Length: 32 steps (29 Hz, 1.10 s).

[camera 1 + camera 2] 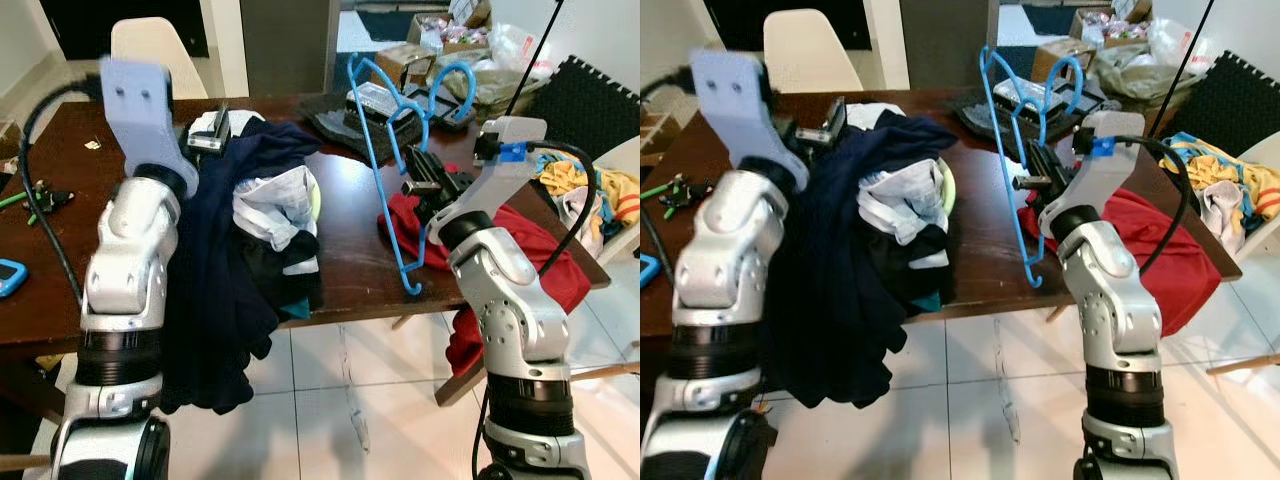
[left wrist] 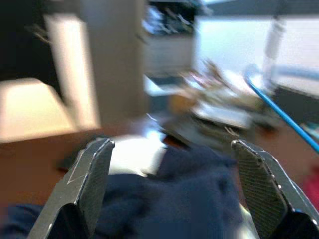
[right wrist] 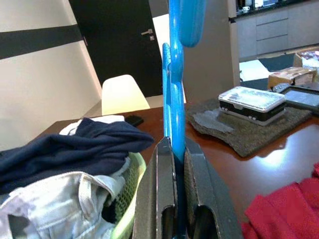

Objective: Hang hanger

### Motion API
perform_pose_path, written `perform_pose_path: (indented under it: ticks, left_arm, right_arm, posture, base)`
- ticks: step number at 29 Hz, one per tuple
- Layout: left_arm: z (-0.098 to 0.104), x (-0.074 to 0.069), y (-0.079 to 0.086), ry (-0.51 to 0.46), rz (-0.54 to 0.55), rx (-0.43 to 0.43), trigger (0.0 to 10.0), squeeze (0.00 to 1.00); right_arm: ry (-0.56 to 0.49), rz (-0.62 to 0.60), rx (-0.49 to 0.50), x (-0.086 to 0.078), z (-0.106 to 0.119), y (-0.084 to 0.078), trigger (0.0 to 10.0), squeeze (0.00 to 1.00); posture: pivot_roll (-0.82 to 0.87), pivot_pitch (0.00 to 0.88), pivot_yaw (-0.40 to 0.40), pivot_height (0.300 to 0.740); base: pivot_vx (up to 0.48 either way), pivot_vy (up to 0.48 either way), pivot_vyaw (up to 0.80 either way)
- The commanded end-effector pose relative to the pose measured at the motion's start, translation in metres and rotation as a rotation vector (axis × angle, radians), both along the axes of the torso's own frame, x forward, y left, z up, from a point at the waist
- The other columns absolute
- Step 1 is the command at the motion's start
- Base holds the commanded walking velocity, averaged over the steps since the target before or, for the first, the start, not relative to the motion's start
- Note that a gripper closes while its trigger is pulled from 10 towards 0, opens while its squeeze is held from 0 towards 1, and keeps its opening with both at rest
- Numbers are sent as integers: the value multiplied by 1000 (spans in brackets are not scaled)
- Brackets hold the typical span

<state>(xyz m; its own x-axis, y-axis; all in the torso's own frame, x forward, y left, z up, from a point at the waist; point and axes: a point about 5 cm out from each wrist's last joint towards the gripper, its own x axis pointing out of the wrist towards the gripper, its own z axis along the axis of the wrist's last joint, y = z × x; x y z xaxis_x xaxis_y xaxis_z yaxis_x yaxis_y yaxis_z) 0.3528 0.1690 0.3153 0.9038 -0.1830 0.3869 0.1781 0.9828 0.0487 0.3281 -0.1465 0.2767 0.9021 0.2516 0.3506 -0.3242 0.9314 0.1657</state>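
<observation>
Nearest, a dark navy garment (image 1: 225,300) hangs over the front edge of the brown table (image 1: 345,270), just beside the left arm. The left gripper (image 2: 174,191) is above it w/ fingers spread wide, holding nothing. The right gripper (image 3: 174,199) is clamped on the blue hanger (image 1: 385,170), which stands upright over the table, next to a red cloth (image 1: 535,260). Behind: white chair (image 1: 155,45), boxes.
</observation>
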Motion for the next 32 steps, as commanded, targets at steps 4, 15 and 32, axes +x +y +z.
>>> perform_pose_path:
  ticks: [4,15,32]
  left_arm:
    - [-20,18,19,154,45,45,10000,0]
    - [-30,36,46,275,73,-31,10000,0]
    - [-2,24,3,90,-54,25,10000,0]
  right_arm:
    - [-20,8,6,-1,2,1,10000,0]
    - [-13,-9,-10,-2,2,-2,10000,0]
    - [-11,-6,-10,-3,1,-2,10000,0]
  posture:
    - [73,136,-21,740]
    - [58,148,-21,740]
    - [54,157,-24,740]
  base:
    - [0,0,0]
    - [0,0,0]
    - [102,94,0]
